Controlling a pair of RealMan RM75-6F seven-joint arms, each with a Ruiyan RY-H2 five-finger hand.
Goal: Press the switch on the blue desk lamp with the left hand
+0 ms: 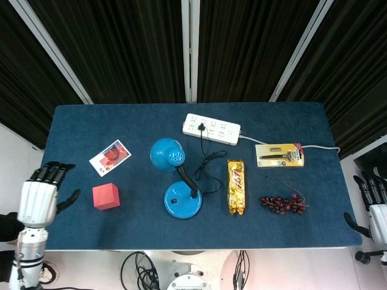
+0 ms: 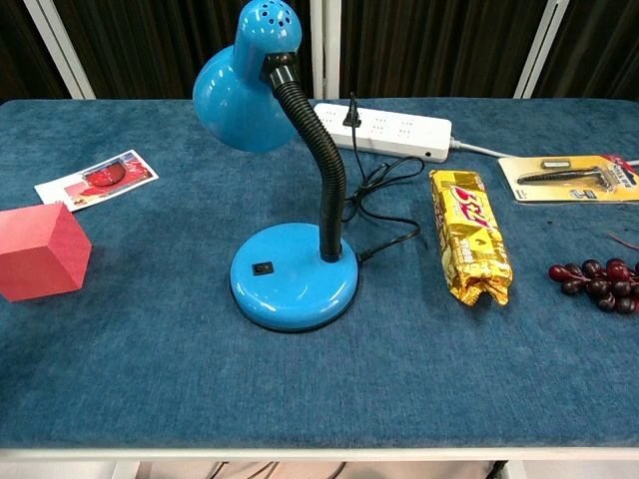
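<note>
The blue desk lamp (image 1: pixel 181 202) (image 2: pixel 295 284) stands mid-table on a round base with a black gooseneck; its shade leans to the back left. A small black switch (image 1: pixel 173 200) (image 2: pixel 262 268) sits on the base's left front. My left hand (image 1: pixel 39 193) hangs off the table's left edge, fingers spread and holding nothing, far from the lamp. My right hand (image 1: pixel 375 208) shows past the right edge, fingers apart and holding nothing. Neither hand appears in the chest view.
A red cube (image 1: pixel 106 196) (image 2: pixel 40 251) and a picture card (image 1: pixel 110 156) lie left of the lamp. A white power strip (image 1: pixel 211 128) lies behind it; the lamp's cord is plugged into it. A yellow snack bar (image 1: pixel 236 186), dark grapes (image 1: pixel 283 204) and a razor pack (image 1: pixel 279 154) lie to the right.
</note>
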